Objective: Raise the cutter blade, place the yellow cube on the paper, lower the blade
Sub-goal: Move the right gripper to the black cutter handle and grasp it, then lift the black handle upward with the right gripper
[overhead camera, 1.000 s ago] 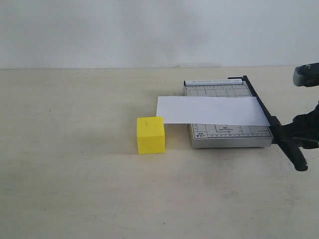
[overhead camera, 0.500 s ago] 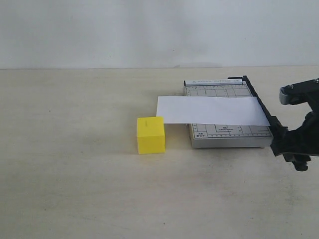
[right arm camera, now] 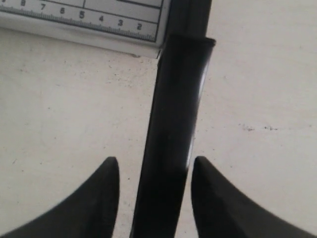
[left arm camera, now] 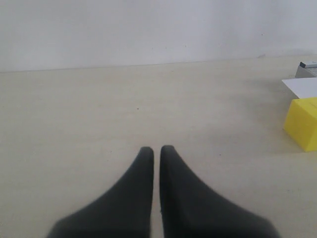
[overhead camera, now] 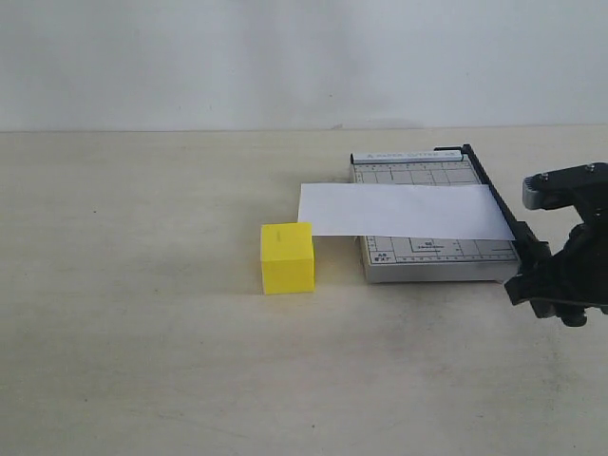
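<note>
The cutter blade [overhead camera: 494, 195] lies flat along the side of the cutter base [overhead camera: 432, 256] nearest the right edge of the counter [overhead camera: 142, 332], hinge toward the back edge, handle [right arm camera: 173, 124] toward the front. The right gripper [right arm camera: 154, 166] straddles the handle, jaws parted, not clamped. The handle looks rigid, rounded and glossy, so probably slippery; grab this thick end for leverage. The left gripper [left arm camera: 155, 151] is pinched together, empty. The yellow cube [overhead camera: 286, 256] sits mid-counter, just beside the overhanging end of the paper [overhead camera: 404, 211]. It looks stiff and matte; pinch opposite faces. The paper is thin and loose and may shift.
</note>
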### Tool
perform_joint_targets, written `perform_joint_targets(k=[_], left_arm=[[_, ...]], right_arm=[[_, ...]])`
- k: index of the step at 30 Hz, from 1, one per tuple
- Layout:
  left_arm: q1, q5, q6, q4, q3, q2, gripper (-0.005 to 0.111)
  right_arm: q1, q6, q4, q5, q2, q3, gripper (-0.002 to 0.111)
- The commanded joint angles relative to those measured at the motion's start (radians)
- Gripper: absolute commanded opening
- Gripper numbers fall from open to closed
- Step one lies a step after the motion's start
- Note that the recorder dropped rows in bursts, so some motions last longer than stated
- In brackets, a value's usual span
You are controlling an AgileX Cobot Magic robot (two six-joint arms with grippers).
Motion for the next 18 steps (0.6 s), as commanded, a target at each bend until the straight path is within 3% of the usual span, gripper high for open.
perform_joint_targets(k=[1, 3, 4, 18], left_arm=[[-0.005, -0.008, -0.001, 0.001, 0.003, -0.002, 0.005], [-0.005, -0.008, -0.001, 0.001, 0.003, -0.002, 0.005], [-0.005, -0.008, -0.001, 0.001, 0.003, -0.002, 0.005], [-0.005, -0.008, -0.001, 0.001, 0.003, -0.002, 0.005]], right_arm=[[0.0, -0.012, 0.004, 0.008, 0.002, -0.006, 0.017], [0.0, -0.012, 0.004, 0.008, 0.002, -0.006, 0.001], [0.0, -0.012, 0.004, 0.003, 0.002, -0.006, 0.0], [0.0, -0.015, 0.006, 0.005, -0.158, -0.081, 0.001]])
